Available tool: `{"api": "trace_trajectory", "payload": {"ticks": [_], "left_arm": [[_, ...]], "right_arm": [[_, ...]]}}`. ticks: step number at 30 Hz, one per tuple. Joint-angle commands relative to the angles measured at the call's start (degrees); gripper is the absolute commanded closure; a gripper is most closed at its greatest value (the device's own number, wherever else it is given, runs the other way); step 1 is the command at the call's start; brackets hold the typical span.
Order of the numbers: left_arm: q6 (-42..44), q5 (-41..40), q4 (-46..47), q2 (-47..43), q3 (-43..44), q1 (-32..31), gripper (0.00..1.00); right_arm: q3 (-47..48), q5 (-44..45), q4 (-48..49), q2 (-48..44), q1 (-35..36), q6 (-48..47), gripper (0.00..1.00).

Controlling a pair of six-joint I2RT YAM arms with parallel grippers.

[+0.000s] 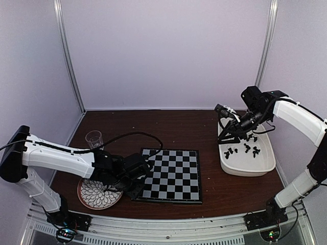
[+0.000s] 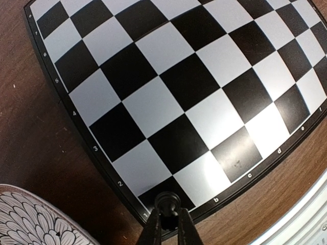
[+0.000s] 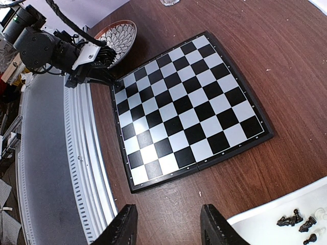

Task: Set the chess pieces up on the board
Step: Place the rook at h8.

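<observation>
The board (image 1: pixel 173 176) lies flat mid-table, its squares bare except at the near-left corner. There my left gripper (image 2: pixel 167 217) is shut on a small black chess piece (image 2: pixel 167 201), held over the corner square by the "1" mark. In the top view that gripper (image 1: pixel 137 190) is at the board's near-left corner. Several black chess pieces (image 1: pixel 248 149) lie in the white tub (image 1: pixel 248 166) on the right. My right gripper (image 3: pixel 168 224) is open and holds nothing; it hangs above the table between the board (image 3: pixel 184 107) and the tub's left rim (image 3: pixel 265 212).
A round flower-patterned plate (image 1: pixel 97 194) lies left of the board, under my left arm. A clear glass (image 1: pixel 94 139) stands behind it. The metal rail (image 3: pixel 76 168) runs along the near table edge.
</observation>
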Motion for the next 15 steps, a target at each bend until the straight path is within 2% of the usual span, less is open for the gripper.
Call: {"api": "trace_trajectory", "payload": {"ticks": [1, 15], "left_arm": [[-0.77, 2.73, 2.03, -0.96, -1.15, 1.0, 1.0], [0.08, 3.76, 1.46, -1.15, -0.85, 2.34, 1.0]], "right_arm": [[-0.48, -0.63, 0.58, -1.66, -0.03, 0.84, 0.54], [0.0, -0.85, 0.44, -1.0, 0.04, 0.76, 0.55]]}}
